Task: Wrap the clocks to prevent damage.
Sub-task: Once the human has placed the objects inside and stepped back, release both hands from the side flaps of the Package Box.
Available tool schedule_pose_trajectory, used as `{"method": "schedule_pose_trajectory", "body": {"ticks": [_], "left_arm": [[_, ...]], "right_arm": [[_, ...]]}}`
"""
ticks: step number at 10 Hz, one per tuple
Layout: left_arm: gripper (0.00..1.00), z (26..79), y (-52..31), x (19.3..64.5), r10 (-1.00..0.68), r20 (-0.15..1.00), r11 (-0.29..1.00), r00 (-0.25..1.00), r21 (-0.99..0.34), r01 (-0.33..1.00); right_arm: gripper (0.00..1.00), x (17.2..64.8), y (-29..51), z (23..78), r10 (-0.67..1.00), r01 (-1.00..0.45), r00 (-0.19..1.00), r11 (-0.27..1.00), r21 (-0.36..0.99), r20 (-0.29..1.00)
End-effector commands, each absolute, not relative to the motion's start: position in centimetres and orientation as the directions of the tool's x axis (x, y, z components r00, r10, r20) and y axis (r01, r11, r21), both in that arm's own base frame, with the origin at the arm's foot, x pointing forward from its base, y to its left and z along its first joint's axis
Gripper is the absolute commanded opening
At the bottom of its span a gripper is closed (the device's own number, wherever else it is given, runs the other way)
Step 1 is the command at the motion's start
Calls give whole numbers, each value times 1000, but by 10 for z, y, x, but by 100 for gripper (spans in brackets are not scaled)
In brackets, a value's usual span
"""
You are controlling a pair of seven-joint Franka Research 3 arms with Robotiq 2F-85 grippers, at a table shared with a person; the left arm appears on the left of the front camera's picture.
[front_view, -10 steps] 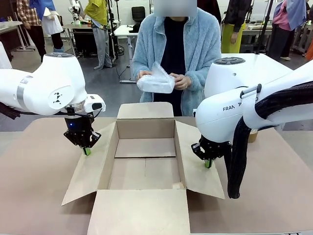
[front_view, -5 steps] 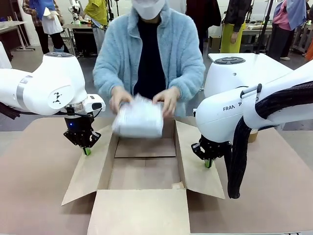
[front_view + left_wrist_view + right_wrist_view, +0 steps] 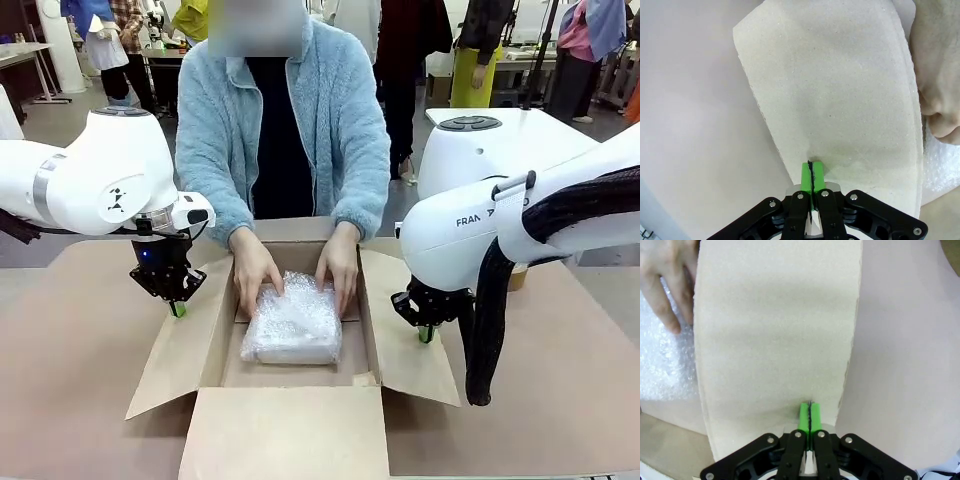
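Clocks [image 3: 292, 322], a whitish pillow-like bubble-wrap bundle, lay on the floor of the brown cardboard box [image 3: 300, 262] between the person's hands [image 3: 338, 272], midway between left gripper [image 3: 177, 308] and right gripper [image 3: 426, 333], both closed empty at the side flaps [image 3: 190, 340].

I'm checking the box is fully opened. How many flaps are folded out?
4: left flap at the left tool, right flap at the right tool, far flap by the person, near flap toward the camera.

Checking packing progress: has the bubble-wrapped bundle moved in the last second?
Yes. The bubble-wrapped bundle came down from above the far flap of the cardboard box onto its floor.
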State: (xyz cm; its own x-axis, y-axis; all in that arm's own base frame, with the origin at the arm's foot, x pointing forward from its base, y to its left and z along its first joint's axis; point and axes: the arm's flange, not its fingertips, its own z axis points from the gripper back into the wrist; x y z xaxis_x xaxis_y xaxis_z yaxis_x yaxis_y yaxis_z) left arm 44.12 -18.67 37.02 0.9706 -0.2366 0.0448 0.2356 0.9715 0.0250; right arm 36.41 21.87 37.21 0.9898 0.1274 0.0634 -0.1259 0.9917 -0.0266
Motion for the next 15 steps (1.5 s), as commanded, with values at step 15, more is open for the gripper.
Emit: {"method": "schedule_pose_trajectory", "body": {"ticks": [15], "left_arm": [[0,503,-76,392,-752,235,607,615,-116,786]], "right_arm": [[1,347,93,499,508,-506,857,861,-48,92]]}}
